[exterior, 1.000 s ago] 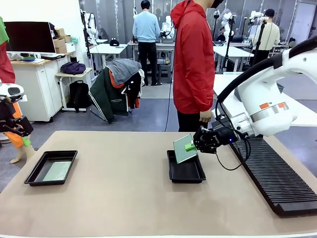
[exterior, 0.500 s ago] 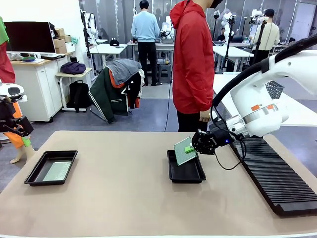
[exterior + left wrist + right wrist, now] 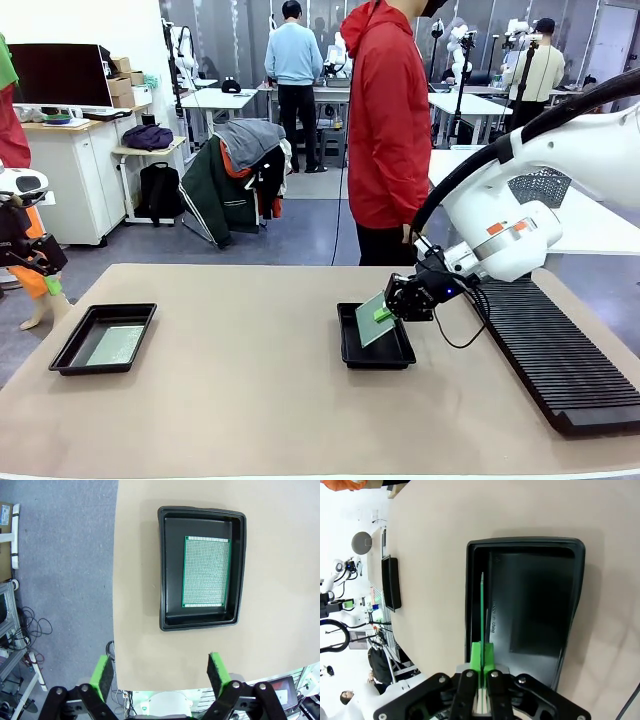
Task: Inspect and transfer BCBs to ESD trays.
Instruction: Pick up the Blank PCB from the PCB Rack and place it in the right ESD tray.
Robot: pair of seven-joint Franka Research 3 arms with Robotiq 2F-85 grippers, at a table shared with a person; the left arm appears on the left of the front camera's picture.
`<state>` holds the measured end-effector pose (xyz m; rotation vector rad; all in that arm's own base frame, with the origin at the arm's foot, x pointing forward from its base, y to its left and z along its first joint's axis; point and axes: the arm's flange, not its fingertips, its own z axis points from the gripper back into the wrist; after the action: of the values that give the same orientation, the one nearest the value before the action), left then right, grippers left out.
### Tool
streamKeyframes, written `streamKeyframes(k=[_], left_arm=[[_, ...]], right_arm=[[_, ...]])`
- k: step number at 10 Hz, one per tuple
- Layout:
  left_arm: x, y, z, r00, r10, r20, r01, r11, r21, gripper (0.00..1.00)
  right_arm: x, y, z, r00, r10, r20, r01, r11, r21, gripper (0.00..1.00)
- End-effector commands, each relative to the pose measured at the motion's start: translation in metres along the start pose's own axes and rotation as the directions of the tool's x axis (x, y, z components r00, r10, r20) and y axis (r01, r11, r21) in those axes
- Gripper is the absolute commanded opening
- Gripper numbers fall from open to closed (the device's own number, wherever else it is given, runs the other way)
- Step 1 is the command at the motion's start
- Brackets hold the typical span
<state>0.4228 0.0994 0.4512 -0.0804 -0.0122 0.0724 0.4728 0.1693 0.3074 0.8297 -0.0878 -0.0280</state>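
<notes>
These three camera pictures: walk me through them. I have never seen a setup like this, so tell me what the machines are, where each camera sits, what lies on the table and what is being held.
Two white robot arms share a table with a person in red.

The front view looks across the table. The other two come from cameras on the arms' wrists.

The right tool is shut on a thin green circuit board, tilted over the empty black tray. Its wrist camera sees that board edge-on.

The left tool is open, above the other tray, where a second board lies flat. A long black ribbed rack lies on the right.
</notes>
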Motion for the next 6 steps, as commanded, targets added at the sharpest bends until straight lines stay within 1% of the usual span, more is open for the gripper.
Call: streamKeyframes(k=[1, 2, 3, 6], left_arm=[[-0.001, 0.001, -0.001, 1.0, 0.005, 0.01, -0.005, 1.0, -0.001, 1.0], [-0.001, 0.001, -0.001, 1.0, 0.005, 0.01, -0.005, 1.0, -0.001, 1.0], [-0.001, 0.001, -0.001, 1.0, 0.005, 0.01, -0.005, 1.0, -0.001, 1.0], [-0.001, 0.001, -0.001, 1.0, 0.005, 0.01, -0.005, 1.0, -0.001, 1.0]], right_arm=[[0.008, 0.009, -0.007, 0.999, -0.033, -0.02, 0.032, 0.998, -0.048, 0.03], [0.01, 0.008, -0.011, 0.999, -0.03, -0.029, 0.029, 0.999, -0.039, 0.03], [0.013, 0.009, -0.017, 0.998, -0.041, -0.043, 0.039, 0.998, -0.058, 0.03], [0.015, 0.007, -0.029, 0.997, -0.056, -0.054, 0.052, 0.996, -0.069, 0.03]])
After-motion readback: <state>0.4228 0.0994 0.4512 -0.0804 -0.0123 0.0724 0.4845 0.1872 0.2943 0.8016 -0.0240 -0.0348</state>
